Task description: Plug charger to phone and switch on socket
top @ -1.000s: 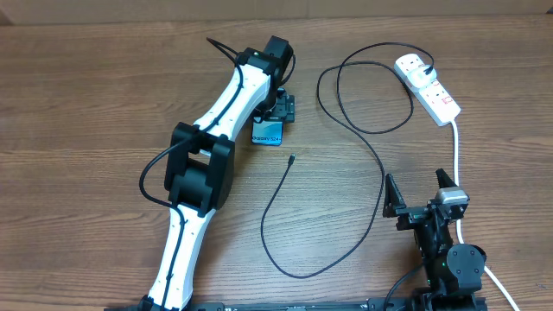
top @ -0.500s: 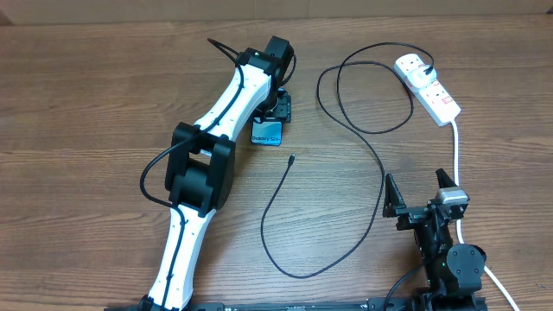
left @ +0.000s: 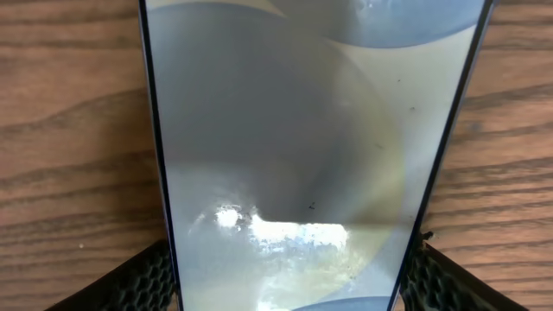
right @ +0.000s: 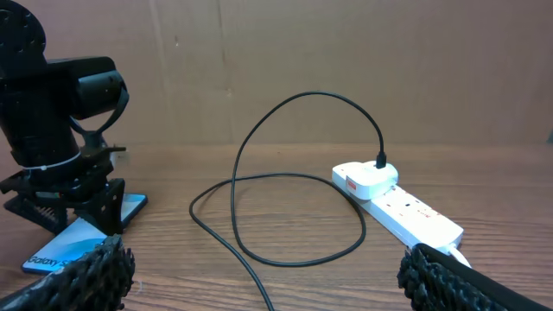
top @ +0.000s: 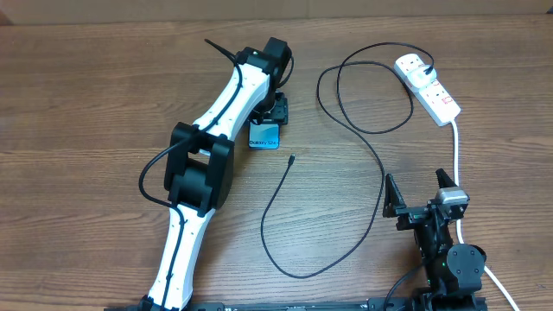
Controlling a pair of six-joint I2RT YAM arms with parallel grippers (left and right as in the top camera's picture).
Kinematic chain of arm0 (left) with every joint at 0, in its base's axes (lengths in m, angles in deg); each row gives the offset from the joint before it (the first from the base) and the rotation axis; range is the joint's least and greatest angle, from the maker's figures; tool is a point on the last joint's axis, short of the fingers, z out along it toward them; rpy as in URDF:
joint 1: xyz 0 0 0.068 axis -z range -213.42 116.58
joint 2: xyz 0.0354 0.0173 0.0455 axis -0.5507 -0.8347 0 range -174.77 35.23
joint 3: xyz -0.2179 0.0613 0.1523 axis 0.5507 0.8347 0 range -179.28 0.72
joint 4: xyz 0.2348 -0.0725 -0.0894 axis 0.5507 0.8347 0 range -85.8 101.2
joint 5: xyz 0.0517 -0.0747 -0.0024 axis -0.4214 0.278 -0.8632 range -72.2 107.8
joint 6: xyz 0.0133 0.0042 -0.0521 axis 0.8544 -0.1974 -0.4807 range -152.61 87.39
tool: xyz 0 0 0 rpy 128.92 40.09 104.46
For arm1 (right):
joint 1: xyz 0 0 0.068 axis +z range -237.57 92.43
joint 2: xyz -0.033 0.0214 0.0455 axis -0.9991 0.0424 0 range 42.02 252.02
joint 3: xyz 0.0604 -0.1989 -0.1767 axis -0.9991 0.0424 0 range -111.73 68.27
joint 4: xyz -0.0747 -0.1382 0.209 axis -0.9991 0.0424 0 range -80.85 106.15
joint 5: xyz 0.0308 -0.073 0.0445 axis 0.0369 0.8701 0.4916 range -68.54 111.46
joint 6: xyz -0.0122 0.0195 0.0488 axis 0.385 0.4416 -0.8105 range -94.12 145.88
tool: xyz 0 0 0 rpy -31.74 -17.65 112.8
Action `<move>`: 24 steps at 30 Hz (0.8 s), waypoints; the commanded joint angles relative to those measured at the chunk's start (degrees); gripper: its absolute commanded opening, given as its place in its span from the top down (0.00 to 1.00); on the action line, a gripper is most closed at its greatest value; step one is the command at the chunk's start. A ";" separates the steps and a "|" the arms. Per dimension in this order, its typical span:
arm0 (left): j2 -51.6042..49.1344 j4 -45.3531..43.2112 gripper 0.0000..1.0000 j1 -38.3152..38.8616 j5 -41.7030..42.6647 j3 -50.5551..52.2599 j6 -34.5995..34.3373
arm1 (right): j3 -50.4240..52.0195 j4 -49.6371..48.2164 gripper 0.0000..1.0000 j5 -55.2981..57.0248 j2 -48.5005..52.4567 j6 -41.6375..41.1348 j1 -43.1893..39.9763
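The phone lies on the wooden table, its light blue end showing below my left gripper. In the left wrist view the phone fills the gap, and both fingers press against its dark edges. The charger runs as a thin black cable from its plug, seated in the white socket, round a loop to the loose connector tip just below the phone. My right gripper stands open near the front right, with the cable and the socket ahead of it.
The socket's thick white cord runs down the right side, past the right arm. A cardboard wall closes the far side of the table. The left arm stretches diagonally across the left half.
The left jaws have come in from wide open onto the phone's edges, and the phone has shifted slightly to the left. The right arm has not moved.
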 commanded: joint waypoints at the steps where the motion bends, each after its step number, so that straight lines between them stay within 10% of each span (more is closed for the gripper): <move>1: -3.61 2.21 0.29 -2.21 -3.58 1.18 -2.82 | 0.61 -0.35 0.00 0.09 -0.52 -0.42 -0.02; 24: -3.58 7.93 0.30 -8.74 0.00 1.16 -0.50 | 0.61 -0.35 0.00 0.09 -0.52 -0.42 -0.02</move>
